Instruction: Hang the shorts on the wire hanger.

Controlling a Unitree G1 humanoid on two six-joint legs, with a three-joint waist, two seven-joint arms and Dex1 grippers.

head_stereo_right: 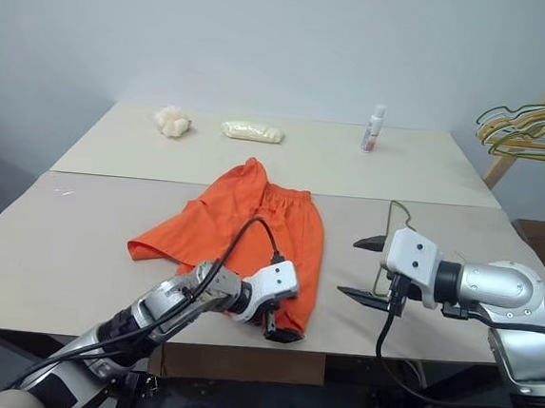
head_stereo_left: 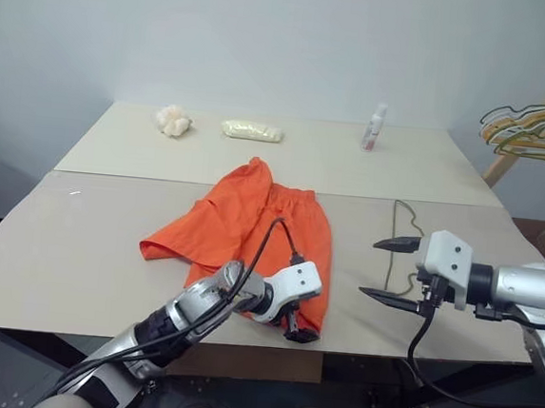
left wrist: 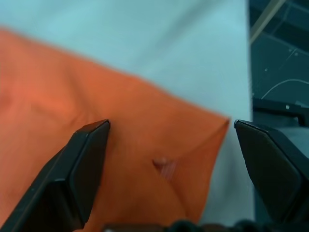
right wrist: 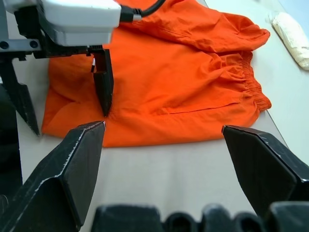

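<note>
Left eye view: bright orange fabric shorts (head_stereo_left: 251,226) lie crumpled at frame centre on beige table (head_stereo_left: 87,245). Left gripper (head_stereo_left: 301,333) at lower centre, fingers spread over near leg hem corner — likely lining up to pinch. Right gripper (head_stereo_left: 389,269) at right, released, empty, beside thin olive-grey wire hanger (head_stereo_left: 404,225) lying flat — probably waiting its turn.

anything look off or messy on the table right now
The shorts lie crumpled and skewed rather than flat, one leg splayed toward the robot's left. The wire hanger lies flat on the table beside them, partly hidden behind the right claw.
</note>
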